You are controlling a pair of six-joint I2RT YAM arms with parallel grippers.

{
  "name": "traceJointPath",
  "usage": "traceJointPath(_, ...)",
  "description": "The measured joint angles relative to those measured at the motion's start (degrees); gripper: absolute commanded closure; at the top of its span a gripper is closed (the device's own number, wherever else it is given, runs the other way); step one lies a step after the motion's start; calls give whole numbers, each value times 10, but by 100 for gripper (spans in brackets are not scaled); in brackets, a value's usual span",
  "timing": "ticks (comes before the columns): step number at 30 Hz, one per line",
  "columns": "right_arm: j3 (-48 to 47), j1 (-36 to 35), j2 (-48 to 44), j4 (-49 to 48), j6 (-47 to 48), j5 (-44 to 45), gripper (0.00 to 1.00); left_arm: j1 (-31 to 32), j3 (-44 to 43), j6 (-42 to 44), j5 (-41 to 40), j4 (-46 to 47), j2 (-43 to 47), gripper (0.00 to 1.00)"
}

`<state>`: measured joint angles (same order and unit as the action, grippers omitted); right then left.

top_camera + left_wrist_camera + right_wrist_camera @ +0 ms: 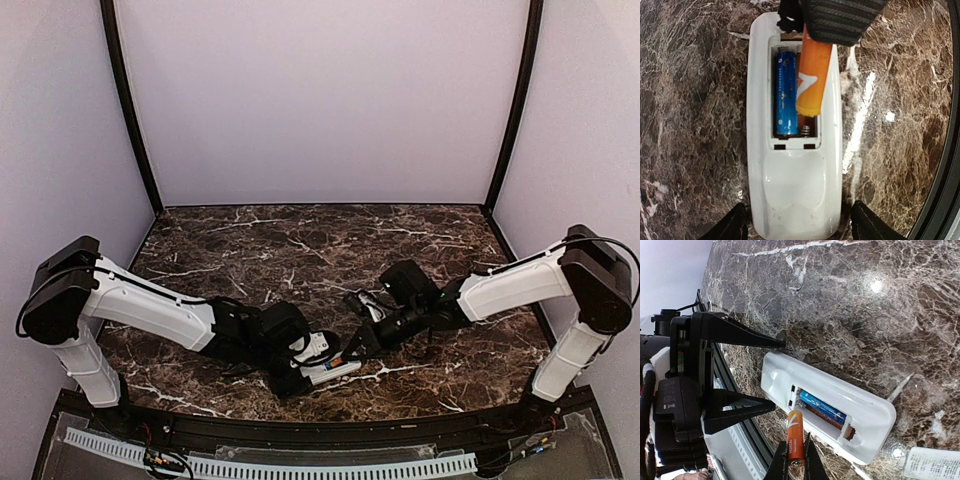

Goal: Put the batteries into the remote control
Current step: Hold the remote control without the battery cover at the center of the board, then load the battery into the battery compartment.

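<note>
orange battery [812,75] top hidden under right pincer pad [840,20], white piece [932,463] cropped

The remote control [795,195] is a slim white handset lying flat on its face, back upward, its cover off so the recessed compartment [790,137] is open. A blue battery [786,92] lies seated lengthwise in one of the two bays, flush with the compartment wall. The neighbouring bay is bare, its coil spring [806,131] showing at one end. An orange battery [812,75] with a white mark on its side slants over that bare bay, one end pinched in the right gripper [795,458], the free end low near the spring; whether it touches the remote cannot be told.
</note>
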<state>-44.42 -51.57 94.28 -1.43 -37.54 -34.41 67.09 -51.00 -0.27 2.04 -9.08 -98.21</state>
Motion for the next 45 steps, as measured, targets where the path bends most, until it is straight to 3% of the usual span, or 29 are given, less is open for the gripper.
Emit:
traceJointPath(22,-30,0,41,36,19,9,100,0,12,-3,-10,26,1,34)
traceJointPath(35,-10,-3,46,-16,-42,-3,100,-1,24,-4,-10,63,-1,46)
traceJointPath(45,13,-9,35,-46,-96,12,100,-1,24,-5,-6,67,-3,62)
